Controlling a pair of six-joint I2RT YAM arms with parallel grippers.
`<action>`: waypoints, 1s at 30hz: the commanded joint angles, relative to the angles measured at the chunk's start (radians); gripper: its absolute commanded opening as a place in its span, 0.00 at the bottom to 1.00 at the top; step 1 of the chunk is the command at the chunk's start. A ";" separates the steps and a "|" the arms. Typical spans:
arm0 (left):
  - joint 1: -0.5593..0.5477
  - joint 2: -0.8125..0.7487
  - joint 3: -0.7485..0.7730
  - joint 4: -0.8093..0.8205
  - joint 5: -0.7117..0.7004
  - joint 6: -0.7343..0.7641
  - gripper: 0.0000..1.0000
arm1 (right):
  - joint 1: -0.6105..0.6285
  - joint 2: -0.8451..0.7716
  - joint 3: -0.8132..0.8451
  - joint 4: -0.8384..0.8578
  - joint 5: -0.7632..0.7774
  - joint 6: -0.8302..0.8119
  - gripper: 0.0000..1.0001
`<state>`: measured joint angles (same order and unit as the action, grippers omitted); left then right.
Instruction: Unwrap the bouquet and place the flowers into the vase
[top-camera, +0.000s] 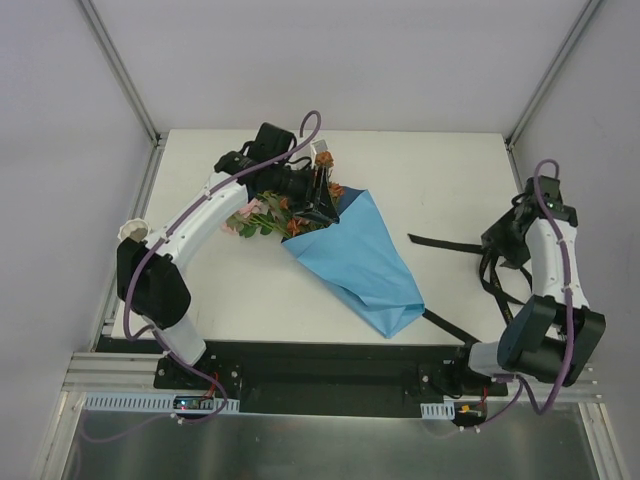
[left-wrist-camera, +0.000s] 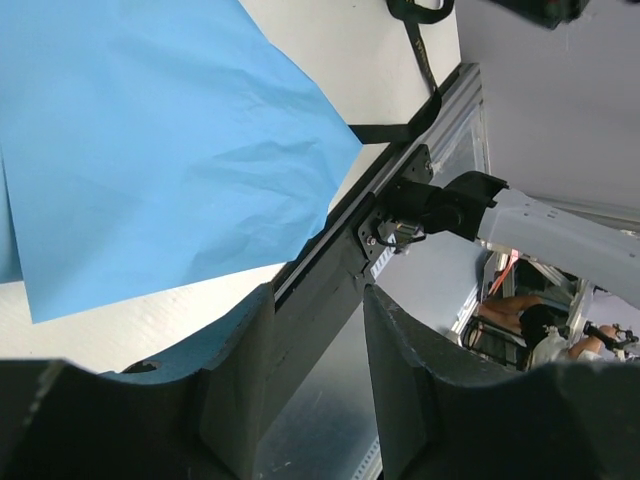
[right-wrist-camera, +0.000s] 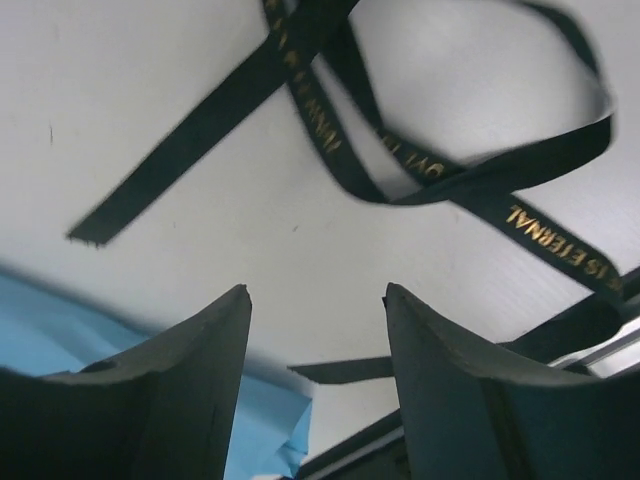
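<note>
Bouquet (top-camera: 360, 260) is laid centrally on the desk (top-camera: 240, 300), flowers (top-camera: 262, 212) toward the far-left corner, paper tip toward the near edge; left jaws, parted and empty, are poised nearest, over them; right jaws are parted too.

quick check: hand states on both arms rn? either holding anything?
Left hand: open, nothing between its fingers; blue paper just ahead.
Right hand: open, empty; black ribbon lies loose beyond it.

White worktop (top-camera: 430, 170) sits enclosed by plain pale grey walls (top-camera: 340, 60) at back and sides, aluminium posts (top-camera: 121, 70) at its far corners, black plate (top-camera: 330, 365) along its near edge, evenly lit.
</note>
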<state>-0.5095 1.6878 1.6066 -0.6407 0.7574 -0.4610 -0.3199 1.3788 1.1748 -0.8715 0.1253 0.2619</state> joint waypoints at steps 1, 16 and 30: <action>-0.030 -0.068 -0.020 -0.004 0.002 -0.018 0.40 | 0.168 -0.136 -0.151 -0.037 -0.211 -0.010 0.59; -0.142 -0.138 -0.088 -0.004 -0.105 -0.114 0.40 | 0.412 -0.161 -0.615 0.206 -0.248 0.287 0.08; -0.141 -0.286 -0.192 -0.007 -0.153 -0.148 0.44 | 0.164 -0.029 -0.469 0.134 0.031 0.228 0.20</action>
<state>-0.6716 1.4551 1.4368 -0.6415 0.6064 -0.5930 -0.0559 1.3052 0.6231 -0.7265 -0.0380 0.5343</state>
